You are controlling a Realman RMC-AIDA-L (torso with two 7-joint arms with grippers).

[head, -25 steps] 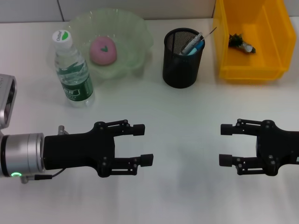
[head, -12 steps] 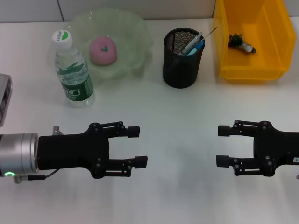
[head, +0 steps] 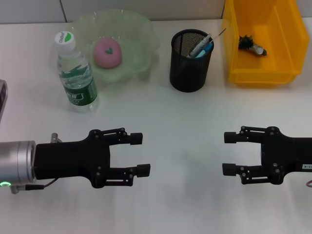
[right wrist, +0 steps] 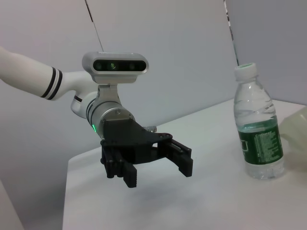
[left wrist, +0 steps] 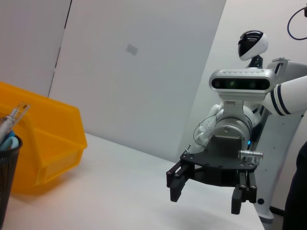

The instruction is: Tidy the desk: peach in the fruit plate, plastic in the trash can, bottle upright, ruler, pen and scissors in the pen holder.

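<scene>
The pink peach [head: 107, 52] lies in the green fruit plate [head: 141, 29] at the back left. Beside it the bottle [head: 74, 73] stands upright, also seen as the bottle [right wrist: 258, 136]. The black mesh pen holder [head: 190, 60] holds pens and other items; which ones I cannot tell. A dark crumpled piece of plastic [head: 251, 44] lies in the yellow bin [head: 287, 44]. My left gripper [head: 138, 154] hovers open over the front left of the desk, my right gripper [head: 227, 153] open at the front right. Both are empty. Each wrist view shows the other gripper: right gripper [left wrist: 207, 191], left gripper [right wrist: 156, 165].
The yellow bin [left wrist: 48, 143] and pen holder rim [left wrist: 7, 143] show in the left wrist view. A grey device edge [head: 2, 97] sits at the far left of the desk. White desk surface [head: 180, 117] lies between the grippers and the back row.
Both arms have shifted slightly to the left. Both grippers stay open. The objects have not moved.
</scene>
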